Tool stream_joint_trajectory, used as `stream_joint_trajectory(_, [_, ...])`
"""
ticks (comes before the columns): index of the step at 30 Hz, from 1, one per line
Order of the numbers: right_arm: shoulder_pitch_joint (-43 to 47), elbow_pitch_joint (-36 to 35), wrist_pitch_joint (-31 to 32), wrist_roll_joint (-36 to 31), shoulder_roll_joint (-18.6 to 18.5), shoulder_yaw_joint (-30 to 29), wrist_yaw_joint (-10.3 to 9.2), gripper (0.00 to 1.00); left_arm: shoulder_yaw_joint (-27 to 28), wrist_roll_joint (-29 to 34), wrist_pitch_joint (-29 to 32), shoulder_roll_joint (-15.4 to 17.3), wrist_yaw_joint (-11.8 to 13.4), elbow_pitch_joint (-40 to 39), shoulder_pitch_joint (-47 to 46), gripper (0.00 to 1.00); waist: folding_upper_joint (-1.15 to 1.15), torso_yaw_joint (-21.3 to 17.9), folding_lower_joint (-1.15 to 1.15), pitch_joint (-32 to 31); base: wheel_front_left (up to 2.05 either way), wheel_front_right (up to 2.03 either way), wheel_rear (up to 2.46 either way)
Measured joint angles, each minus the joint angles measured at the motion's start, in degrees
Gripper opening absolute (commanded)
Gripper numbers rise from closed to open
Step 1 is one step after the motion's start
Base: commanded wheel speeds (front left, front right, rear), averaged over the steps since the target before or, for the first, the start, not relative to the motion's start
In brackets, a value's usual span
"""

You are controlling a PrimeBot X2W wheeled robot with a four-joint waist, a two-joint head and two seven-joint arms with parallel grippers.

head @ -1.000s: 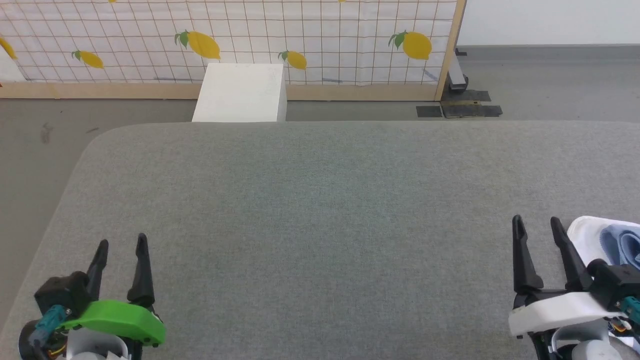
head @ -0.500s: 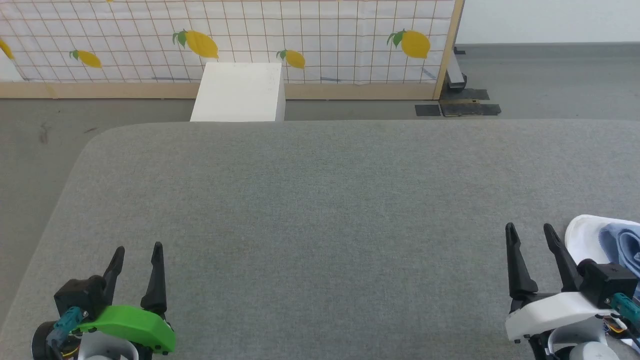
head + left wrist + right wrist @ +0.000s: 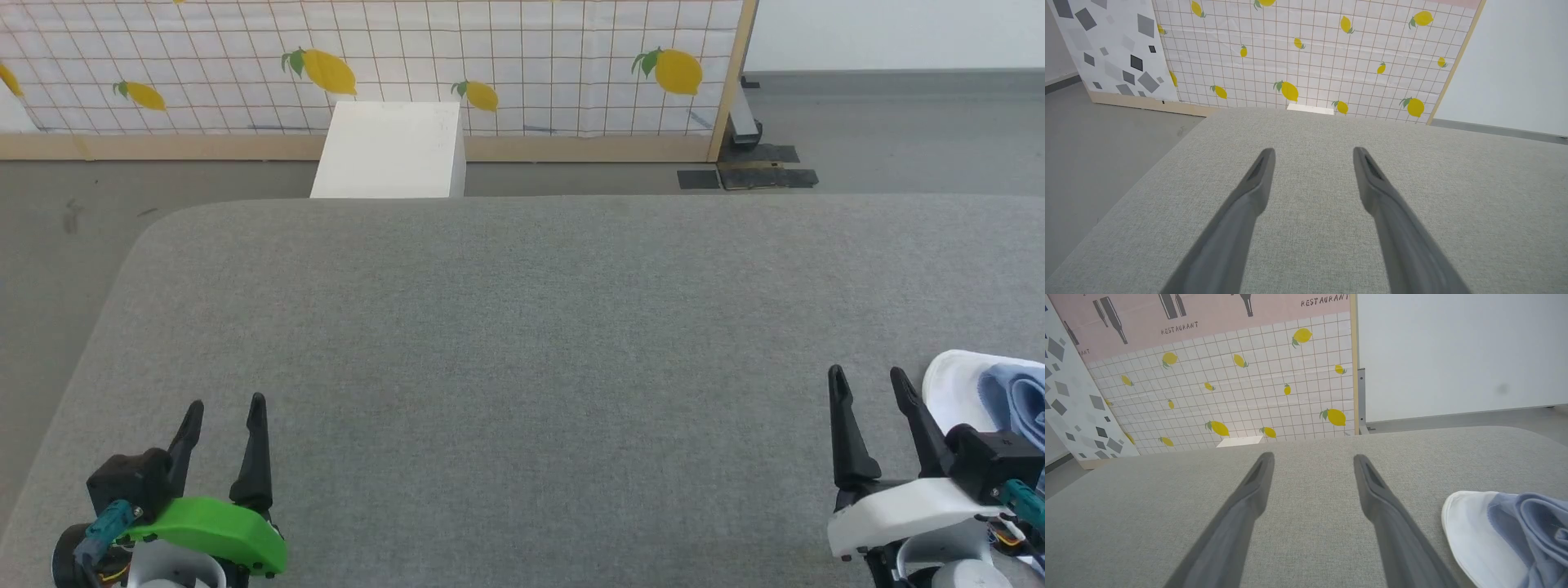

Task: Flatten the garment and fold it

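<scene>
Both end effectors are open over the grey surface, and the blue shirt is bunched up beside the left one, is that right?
Not quite. The shirt lies bunched beside the right end effector, not the left end effector, as the head view shows. Both are indeed open over the grey surface.

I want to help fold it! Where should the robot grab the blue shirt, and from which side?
Probably the bunched blue folds of the shirt, not the white tray under it, which lies flat on the grey padded surface. The folds stand up, so something can close around them. Come from the shirt's left, where the open right pincer stands beside it.
</scene>
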Motion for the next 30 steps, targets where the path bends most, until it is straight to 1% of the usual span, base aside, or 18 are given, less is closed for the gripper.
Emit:
stream_joint_trajectory(22, [-0.01, 1.19, -0.08, 0.43, 0.0, 0.51, 0.0, 1.0, -0.45, -0.83, -0.08, 0.26, -0.07, 1.22, -0.53, 1.0, 0.0, -0.1, 0.0, 0.17, 0.0, 0.0, 0.0])
stream_joint_trajectory(23, [-0.01, 1.19, -0.05, 0.42, 0.0, 0.49, 0.0, 0.0, -0.46, -0.88, -0.02, 0.24, -0.04, 1.23, -0.53, 0.0, 0.0, -0.1, 0.0, 0.17, 0.0, 0.0, 0.0])
stream_joint_trajectory(30, [-0.01, 1.14, 0.01, 0.41, 0.0, 0.48, 0.0, 0.0, -0.38, -0.76, 0.04, 0.01, -0.02, 1.14, -0.49, 0.0, 0.0, -0.1, 0.0, 0.17, 0.0, 0.0, 0.0])
